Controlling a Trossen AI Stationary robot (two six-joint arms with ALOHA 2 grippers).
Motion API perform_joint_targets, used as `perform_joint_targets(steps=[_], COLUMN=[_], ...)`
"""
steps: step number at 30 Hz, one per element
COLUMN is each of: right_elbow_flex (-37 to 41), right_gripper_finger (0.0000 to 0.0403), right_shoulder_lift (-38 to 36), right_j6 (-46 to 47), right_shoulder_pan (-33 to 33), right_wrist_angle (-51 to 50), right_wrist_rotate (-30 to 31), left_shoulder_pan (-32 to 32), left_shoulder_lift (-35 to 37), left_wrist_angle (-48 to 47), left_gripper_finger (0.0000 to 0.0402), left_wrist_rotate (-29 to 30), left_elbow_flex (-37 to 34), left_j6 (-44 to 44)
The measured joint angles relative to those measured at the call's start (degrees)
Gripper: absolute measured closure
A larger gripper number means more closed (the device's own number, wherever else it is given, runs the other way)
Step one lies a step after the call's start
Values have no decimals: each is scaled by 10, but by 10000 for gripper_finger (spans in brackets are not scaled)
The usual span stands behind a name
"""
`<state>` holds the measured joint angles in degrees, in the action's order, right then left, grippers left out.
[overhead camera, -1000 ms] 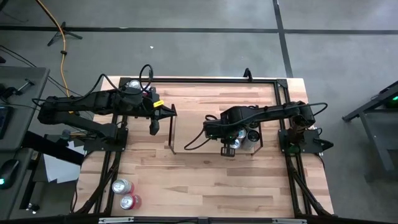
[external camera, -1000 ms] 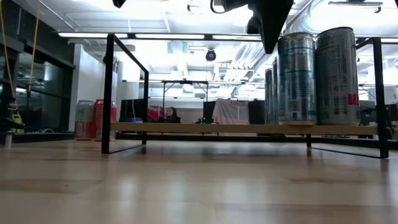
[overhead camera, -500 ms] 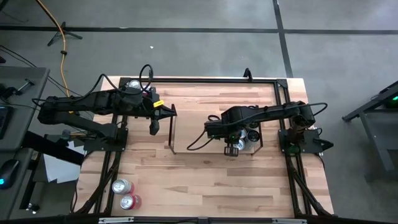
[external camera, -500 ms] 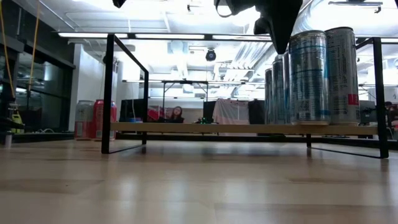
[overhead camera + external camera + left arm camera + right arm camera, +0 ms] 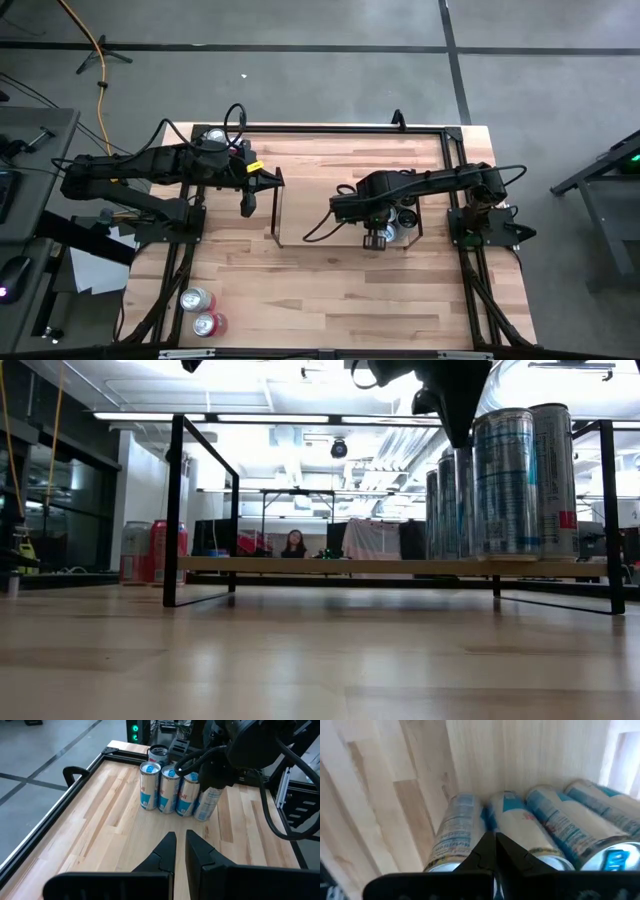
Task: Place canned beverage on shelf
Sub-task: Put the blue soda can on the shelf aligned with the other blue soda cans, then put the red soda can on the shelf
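Observation:
The shelf (image 5: 277,208) is a low black rod rack with a light board (image 5: 330,565); it stands mid-table. Several tall silver-blue cans stand on its right end (image 5: 165,787). The nearest canned beverage (image 5: 505,480) (image 5: 206,805) stands at the near end of that row. My right gripper (image 5: 460,428) (image 5: 493,847) hangs over it, shut and pointing down. My left gripper (image 5: 247,207) (image 5: 180,842) waits shut above the shelf's left end, holding nothing. My right gripper comes from above, pointing down. The outer side of its shut fingers (image 5: 462,432) lies against the can's top rim (image 5: 480,418) on the can's left side. The can stands on its base on the shelf board, beside its neighbours.
Two red cans (image 5: 200,310) stand at the table's near left corner and more cans (image 5: 213,135) at the far left. A black rail frame (image 5: 330,128) runs along the table's edges. Bare shelf board lies left of the row. A person (image 5: 295,543) sits in the room behind.
My right gripper has moved toward the table's right edge with its fingers shut, tipping slightly. The nearest can has slid along the shelf board with it, closing up against the other cans and staying upright.

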<state>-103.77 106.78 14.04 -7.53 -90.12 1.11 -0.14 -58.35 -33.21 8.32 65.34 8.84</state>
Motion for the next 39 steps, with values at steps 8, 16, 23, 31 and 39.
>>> perform_joint_targets(steps=[8,16,23,31,39], right_elbow_flex=[0,0,23,230,355], right_gripper_finger=[403,403,403,403,403], right_shoulder_lift=[0,-36,-99,-244,-296], right_j6=[21,4,-50,5,64], right_shoulder_pan=[0,0,26,45,45], right_wrist_angle=[4,134,246,520,837], right_wrist_rotate=[40,166,162,108,98], left_shoulder_pan=[0,0,-21,-46,-44], left_shoulder_lift=[0,18,61,155,160], left_wrist_angle=[0,-60,-56,174,291], left_gripper_finger=[401,401,401,402,402], left_wrist_rotate=[0,-51,-34,-11,-7], left_elbow_flex=[0,0,-7,-179,-219], left_j6=[0,11,20,64,41])
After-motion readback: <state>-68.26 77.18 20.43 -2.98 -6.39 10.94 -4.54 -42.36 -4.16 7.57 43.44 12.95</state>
